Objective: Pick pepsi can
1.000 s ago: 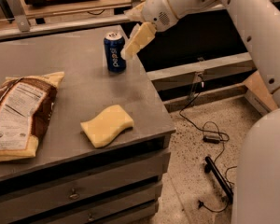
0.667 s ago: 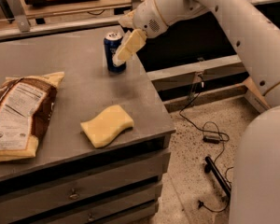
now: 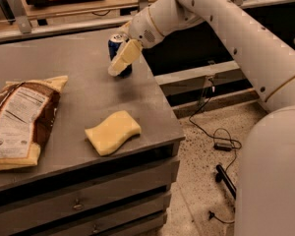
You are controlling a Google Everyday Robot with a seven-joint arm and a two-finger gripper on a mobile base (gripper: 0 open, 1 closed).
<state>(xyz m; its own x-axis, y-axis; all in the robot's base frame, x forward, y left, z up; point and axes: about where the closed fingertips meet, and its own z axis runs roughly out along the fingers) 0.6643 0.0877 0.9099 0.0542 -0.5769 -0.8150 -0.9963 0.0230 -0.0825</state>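
The can point(image 3: 115, 42), near the far right edge of the table point(image 3: 83, 95), is straddled by the spread fingers point(image 3: 124, 58) of the gripper point(image 3: 119, 63), and could be knocked off that edge if nudged sideways before being squeezed.

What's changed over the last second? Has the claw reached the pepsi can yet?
The claw has swung left and slightly down, from beside the pepsi can on its right to across its front, where it now overlaps the can. A firm hold cannot be confirmed. The can stands upright in the same spot on the table, not lifted. The yellow sponge and the snack bag have not moved.
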